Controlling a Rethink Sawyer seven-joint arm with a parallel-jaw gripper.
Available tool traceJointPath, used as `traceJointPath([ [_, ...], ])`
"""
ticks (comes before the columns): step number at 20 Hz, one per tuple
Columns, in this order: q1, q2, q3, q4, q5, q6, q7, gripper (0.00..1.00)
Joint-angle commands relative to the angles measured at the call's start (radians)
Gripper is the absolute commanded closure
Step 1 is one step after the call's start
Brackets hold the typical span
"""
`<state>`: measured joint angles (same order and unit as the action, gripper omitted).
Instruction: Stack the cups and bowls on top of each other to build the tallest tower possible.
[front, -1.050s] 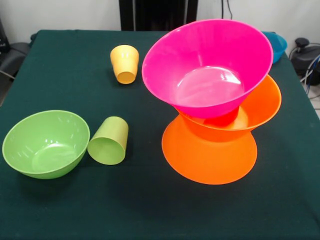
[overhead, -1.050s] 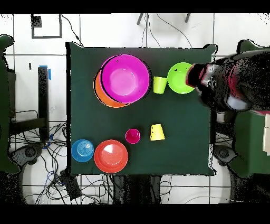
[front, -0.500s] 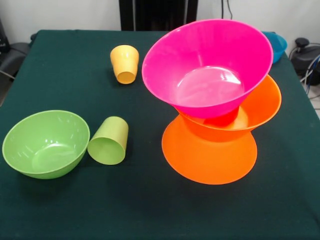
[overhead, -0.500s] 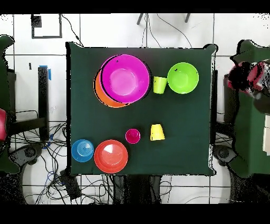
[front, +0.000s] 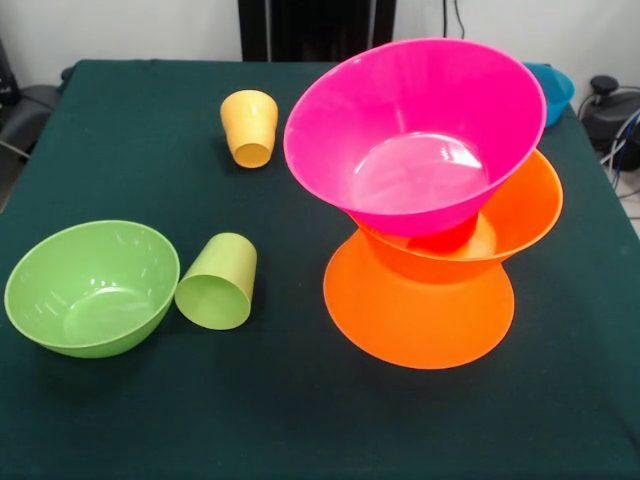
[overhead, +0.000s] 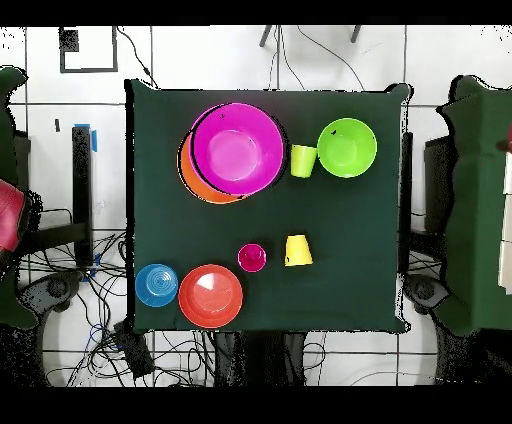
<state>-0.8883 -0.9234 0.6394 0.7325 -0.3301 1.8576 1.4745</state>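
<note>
No gripper in either view, so jaw state unknown. No readable writing. Left to right from the front: green bowl (front: 90, 288), green cup (front: 218, 282) lying beside it, yellow cup (front: 249, 126), then the tower (front: 430, 215): two orange bowls, one tilted pink bowl (front: 415, 135). Blue bowl (front: 553, 90) behind.

No readable text, labels or numbers anywhere.
</note>
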Motion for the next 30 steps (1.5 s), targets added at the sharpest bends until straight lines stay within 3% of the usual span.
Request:
traceJointPath([
  [1,0.014,0.182,0.173,-0.309,-0.264,0.232,-0.529,1.0],
  [6,-0.008,0.251,0.331,-0.443,-0.487,0.251,-0.771,1.0],
  [11,-0.053,0.333,0.577,-0.526,-0.761,0.241,-1.011,1.0],
  [15,-0.082,0.385,0.762,-0.556,-0.948,0.235,-1.122,1.0],
  [17,-0.091,0.408,0.815,-0.559,-1.011,0.212,-1.156,1.0],
  [22,-0.114,0.486,0.927,-0.56,-1.084,0.143,-1.207,1.0],
  [30,-0.137,0.562,1.144,-0.592,-1.296,0.174,-1.283,1.0],
])
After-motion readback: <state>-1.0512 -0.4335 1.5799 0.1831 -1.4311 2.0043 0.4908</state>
